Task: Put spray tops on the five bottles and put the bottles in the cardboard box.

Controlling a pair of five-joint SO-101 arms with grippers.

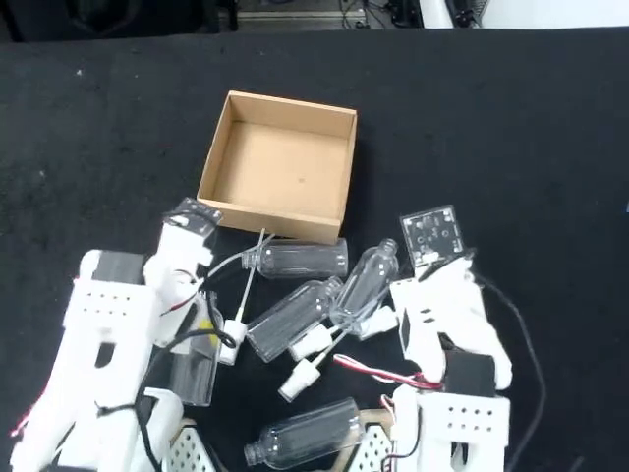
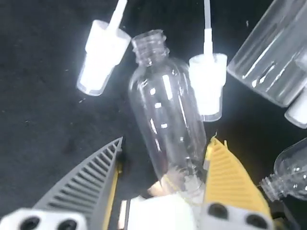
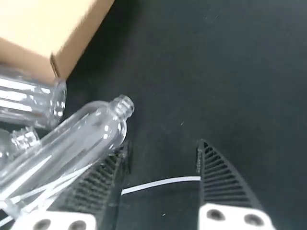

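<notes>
A clear open-necked bottle (image 2: 168, 120) lies between the grey and yellow fingers of my left gripper (image 2: 166, 140), which is open; the yellow finger (image 2: 228, 177) touches its side. Two white spray tops (image 2: 101, 57) (image 2: 207, 84) lie by its neck. My right gripper (image 3: 163, 143) is open over the black mat, with a thin white dip tube (image 3: 163, 182) lying across the gap. A bottle (image 3: 81, 139) lies beside one of its fingers. The cardboard box (image 1: 280, 167) stands empty behind the pile of bottles (image 1: 295, 259) (image 1: 290, 317) (image 1: 366, 280) (image 1: 305, 433).
Several loose spray tops (image 1: 300, 379) with long tubes are scattered among the bottles. The left arm (image 1: 108, 324) and right arm (image 1: 442, 315) flank the pile. The box corner (image 3: 48, 33) sits close to the right gripper. Black mat (image 1: 511, 128) spreads on both sides of the box.
</notes>
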